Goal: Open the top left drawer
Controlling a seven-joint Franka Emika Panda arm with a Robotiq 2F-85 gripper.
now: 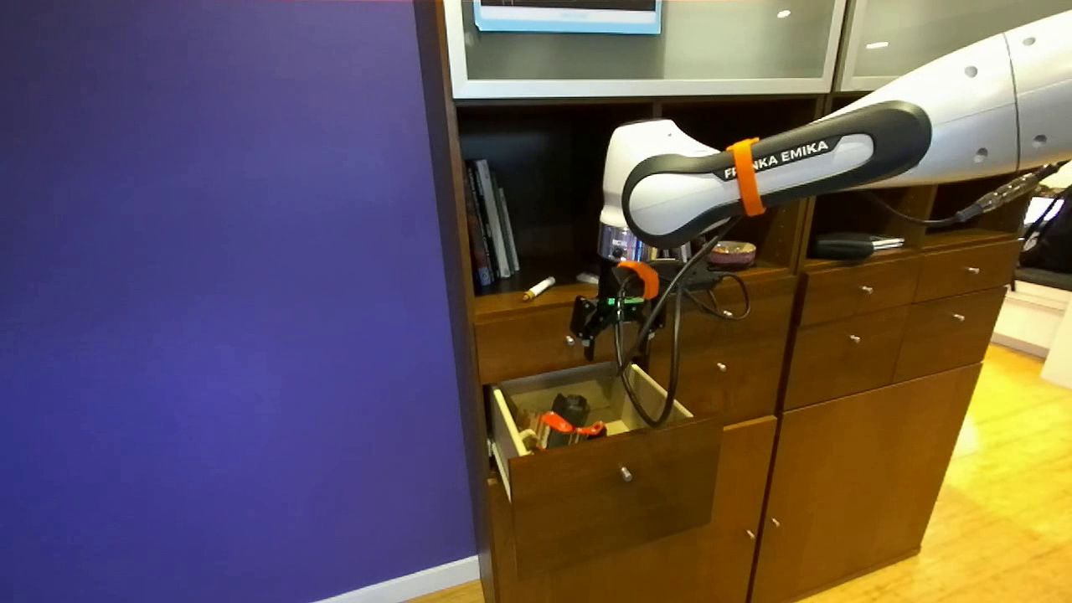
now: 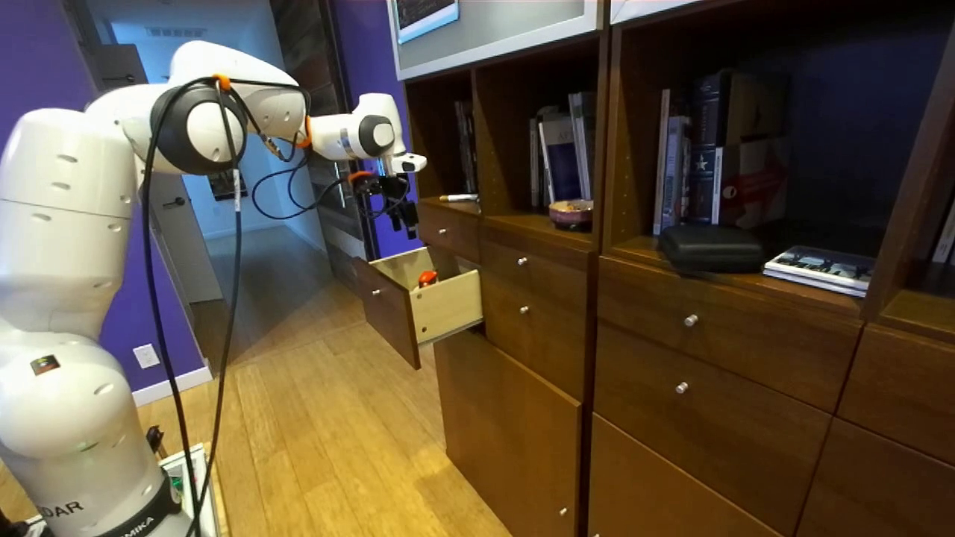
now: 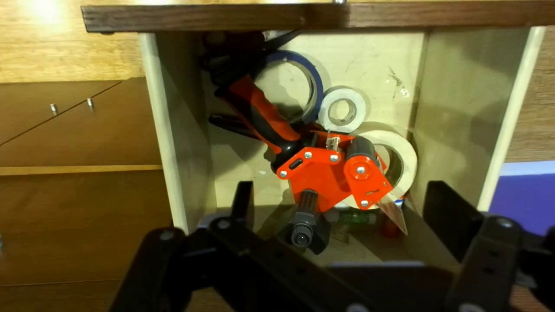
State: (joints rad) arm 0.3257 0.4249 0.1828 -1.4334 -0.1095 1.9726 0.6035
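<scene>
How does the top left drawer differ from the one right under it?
The top drawer looks shut, while the lower drawer is pulled out. The top drawer has a shallower front than the lower drawer. An orange tape dispenser shows inside the lower drawer; the top drawer's inside is hidden. Both are brown with a small knob.

The top left drawer (image 1: pixel 528 347) sits above the lower drawer (image 1: pixel 610 504).

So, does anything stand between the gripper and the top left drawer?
Nothing visible does: in an exterior view only a gap shows between the gripper and the shut top left drawer. The lower drawer is pulled out beneath; it could hinder an approach from below, though probably not one from the front.
</scene>
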